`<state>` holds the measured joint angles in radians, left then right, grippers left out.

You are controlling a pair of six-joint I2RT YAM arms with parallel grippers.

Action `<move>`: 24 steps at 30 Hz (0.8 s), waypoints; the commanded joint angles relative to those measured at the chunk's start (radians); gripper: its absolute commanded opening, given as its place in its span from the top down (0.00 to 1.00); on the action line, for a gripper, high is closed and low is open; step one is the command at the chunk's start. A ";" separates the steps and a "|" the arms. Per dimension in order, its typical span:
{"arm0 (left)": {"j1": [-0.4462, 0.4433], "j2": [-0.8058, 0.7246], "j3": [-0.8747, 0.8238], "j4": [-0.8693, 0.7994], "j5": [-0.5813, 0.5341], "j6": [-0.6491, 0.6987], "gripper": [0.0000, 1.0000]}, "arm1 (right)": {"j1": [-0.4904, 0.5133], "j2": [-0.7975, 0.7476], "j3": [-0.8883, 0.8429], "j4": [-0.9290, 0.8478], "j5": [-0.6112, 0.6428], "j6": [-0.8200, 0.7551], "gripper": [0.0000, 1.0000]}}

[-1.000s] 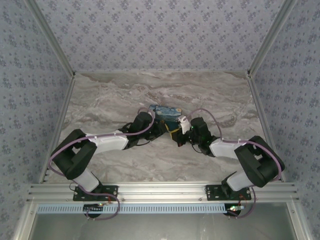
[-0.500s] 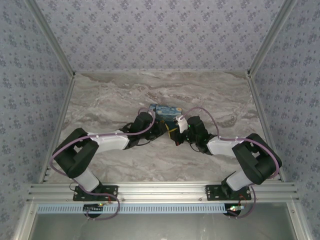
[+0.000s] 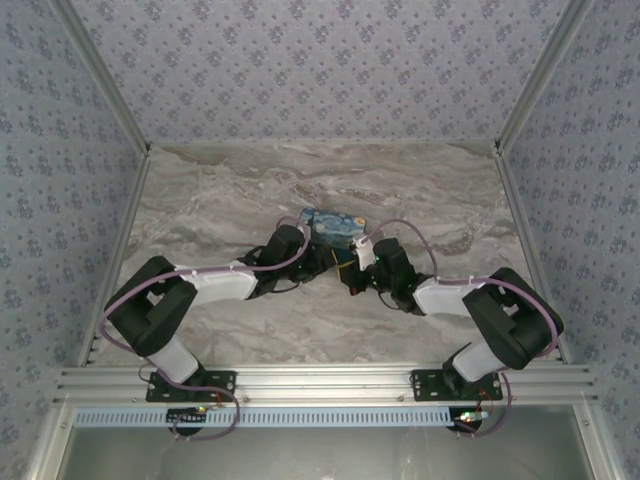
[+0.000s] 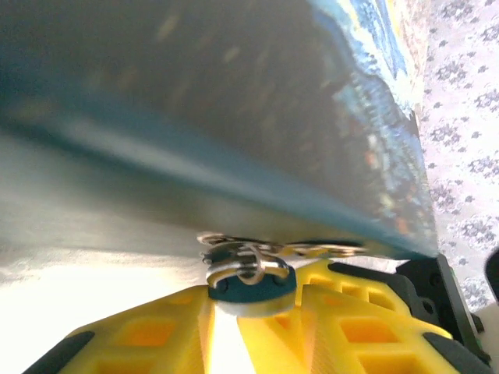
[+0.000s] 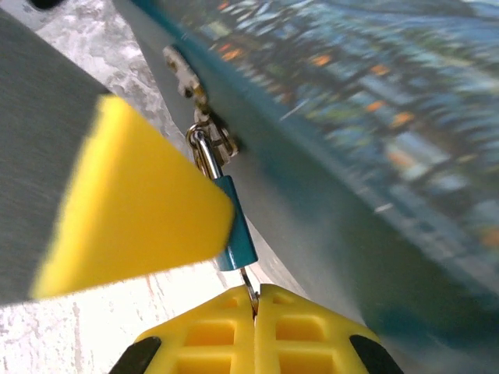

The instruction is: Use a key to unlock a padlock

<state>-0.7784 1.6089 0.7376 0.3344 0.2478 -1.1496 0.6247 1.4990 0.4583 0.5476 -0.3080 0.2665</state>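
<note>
The teal padlock (image 4: 251, 287) hangs by its metal shackle (image 4: 245, 261) from the hasp on the starry-night box (image 4: 234, 101). My left gripper (image 4: 253, 300) is opening around the padlock's body, one yellow finger on each side. In the right wrist view the padlock (image 5: 236, 226) points its bottom end at my right gripper (image 5: 254, 300), which is shut on the thin grey key (image 5: 249, 290). The key's tip reaches the padlock's underside. A yellow left finger (image 5: 132, 210) covers part of the lock. From above, both grippers (image 3: 322, 258) (image 3: 352, 274) meet at the box's near side.
The painted box (image 3: 330, 225) lies on the marble tabletop (image 3: 200, 200) at mid-table. Patterned walls enclose the left, back and right. The box's hasp plate (image 5: 181, 72) sits just above the shackle. Both forearms angle inward toward the box.
My right arm has swung a little to the left, bringing its wrist closer to the box and the left gripper. The left arm has stayed put.
</note>
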 commanded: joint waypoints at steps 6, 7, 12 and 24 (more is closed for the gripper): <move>0.031 -0.144 -0.080 -0.060 -0.007 0.022 0.49 | 0.023 0.024 -0.057 -0.004 0.042 0.073 1.00; 0.035 -0.159 -0.090 -0.064 -0.011 0.020 0.48 | 0.028 0.023 -0.056 -0.014 0.044 0.079 1.00; 0.041 -0.212 -0.158 -0.036 -0.018 -0.007 0.46 | 0.082 0.005 -0.055 -0.056 0.059 0.125 1.00; -0.037 -0.103 -0.192 0.170 -0.023 -0.119 0.50 | 0.137 -0.086 -0.070 -0.115 0.119 0.382 1.00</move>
<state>-0.8021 1.4731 0.5503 0.4274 0.2386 -1.2251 0.7509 1.4494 0.4026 0.4587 -0.2226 0.5415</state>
